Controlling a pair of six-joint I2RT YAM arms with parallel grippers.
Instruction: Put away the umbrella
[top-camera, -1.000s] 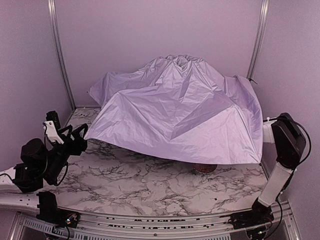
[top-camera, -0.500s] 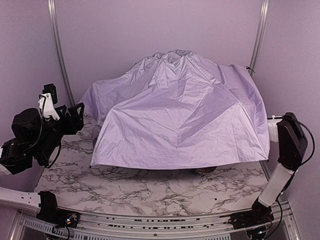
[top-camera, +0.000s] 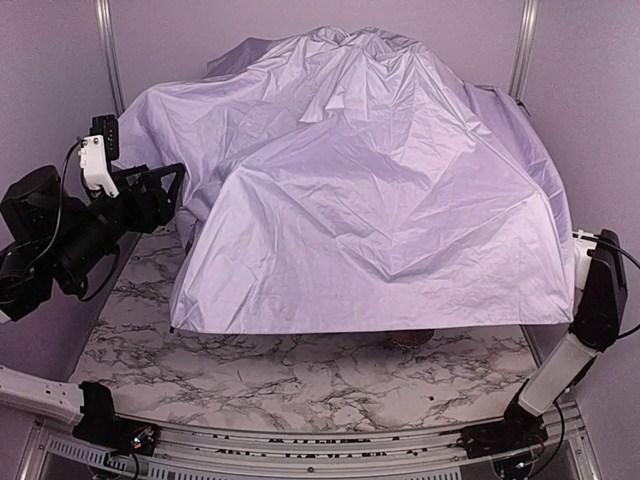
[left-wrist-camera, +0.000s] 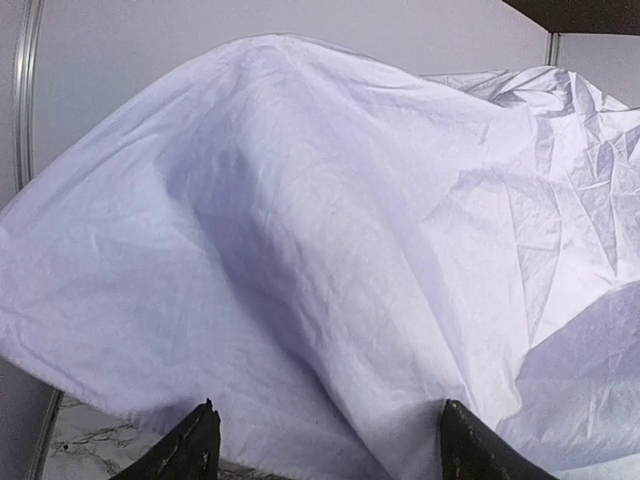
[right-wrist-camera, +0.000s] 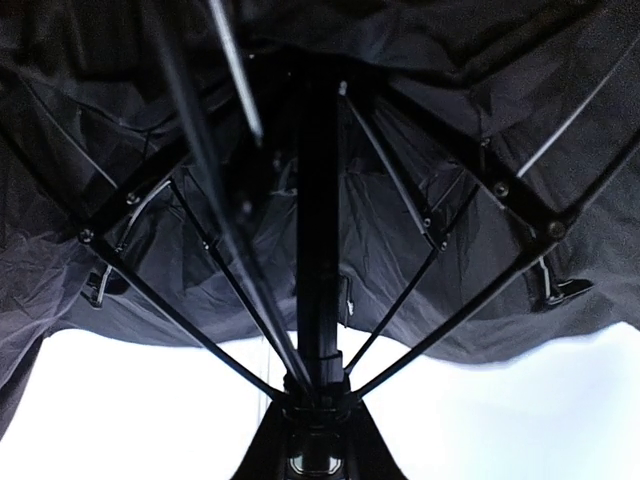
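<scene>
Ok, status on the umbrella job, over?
Left gripper open, facing umbrella. Right gripper shut on its shaft, underneath. Not folded yet. Reddish object under front edge.

Soft, even light with a lilac cast fills the overhead view, sharp throughout, and the umbrella (top-camera: 370, 200) drops a dim shadow on the table (top-camera: 300, 380) beneath its hem. Left wrist view: bright, creases crisp, the left claw (left-wrist-camera: 327, 425) in silhouette. Right wrist view: murky black underside, nearest ribs blurred, background blown out white.

umbrella (top-camera: 380, 200) is thin crinkly lavender cloth, slight sheen, matt black underneath with skinny shiny metal ribs (right-wrist-camera: 232, 60), bench (top-camera: 300, 380) is glossy marble-look
</scene>
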